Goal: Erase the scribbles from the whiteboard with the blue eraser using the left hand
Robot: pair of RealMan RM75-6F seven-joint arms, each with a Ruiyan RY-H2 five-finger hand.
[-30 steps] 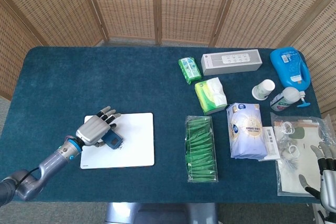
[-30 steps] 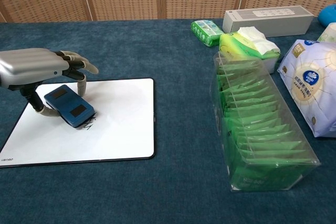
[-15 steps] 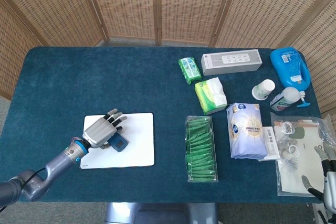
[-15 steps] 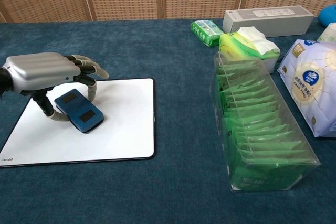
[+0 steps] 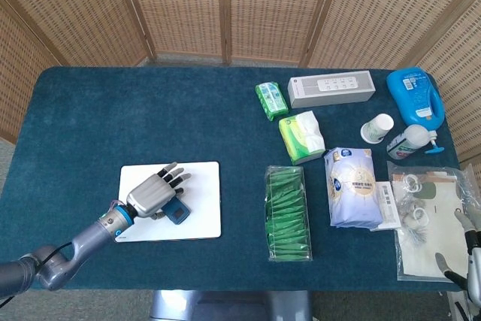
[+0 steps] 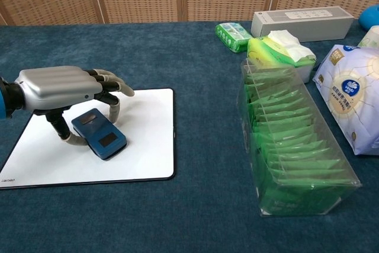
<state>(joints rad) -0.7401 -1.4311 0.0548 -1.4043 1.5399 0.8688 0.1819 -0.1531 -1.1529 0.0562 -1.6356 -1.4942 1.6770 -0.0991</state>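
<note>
My left hand [image 5: 156,194] [image 6: 65,90] holds the blue eraser [image 5: 176,211] [image 6: 99,133] between thumb and fingers, pressing it flat on the whiteboard [image 5: 201,219] [image 6: 148,146]. The eraser lies near the board's middle, toward the front edge. The board's visible surface is plain white; no scribbles show around the eraser. My right hand [image 5: 472,249] shows only at the lower right corner of the head view, fingers apart, holding nothing.
A clear box of green packets [image 5: 288,212] [image 6: 290,146] stands just right of the whiteboard. Tissue packs [image 5: 302,136], a white pouch [image 5: 352,186], a grey box [image 5: 331,89], a cup [image 5: 376,128] and a blue jug [image 5: 415,95] fill the right half.
My left hand has slid the eraser across the board to the right and toward the front edge. The scribble seen beside the eraser a second ago no longer shows.
</note>
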